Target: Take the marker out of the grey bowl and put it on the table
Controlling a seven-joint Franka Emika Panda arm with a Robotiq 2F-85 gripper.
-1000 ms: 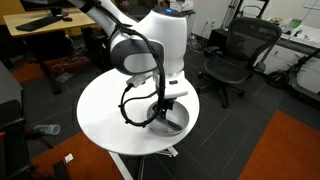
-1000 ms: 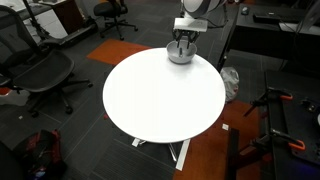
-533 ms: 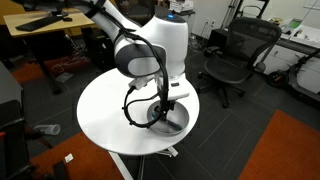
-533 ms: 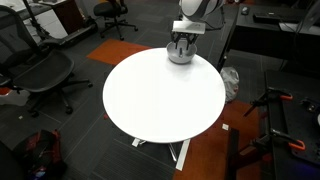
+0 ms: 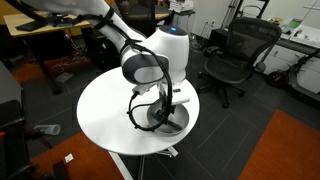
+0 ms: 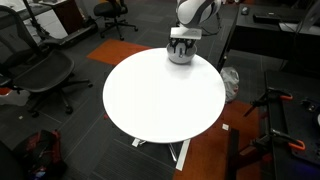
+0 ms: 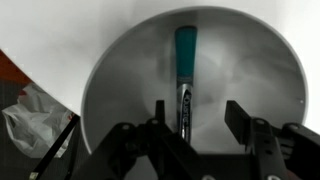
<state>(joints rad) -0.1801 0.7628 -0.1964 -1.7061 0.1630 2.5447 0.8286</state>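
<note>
The marker (image 7: 186, 72), dark with a teal-blue end, lies on the floor of the grey bowl (image 7: 120, 70), pointing away from me. My gripper (image 7: 198, 118) is open and hangs low inside the bowl, its two black fingers on either side of the marker's near end, not closed on it. In both exterior views the gripper (image 5: 166, 108) (image 6: 180, 42) reaches down into the bowl (image 5: 178, 124) (image 6: 181, 56), which sits at the edge of the round white table (image 5: 105, 110) (image 6: 160, 95). The marker shows in the first of them.
Black office chairs (image 5: 232, 60) (image 6: 40, 68) stand around the table. Wooden desks (image 5: 45, 25) are behind. A crumpled white bag (image 7: 32, 112) lies on the floor beside the table edge. An orange carpet patch (image 5: 285, 150) lies nearby.
The arm's wrist has swung slightly and the gripper has settled lower into the bowl. The bowl and table have not moved.
</note>
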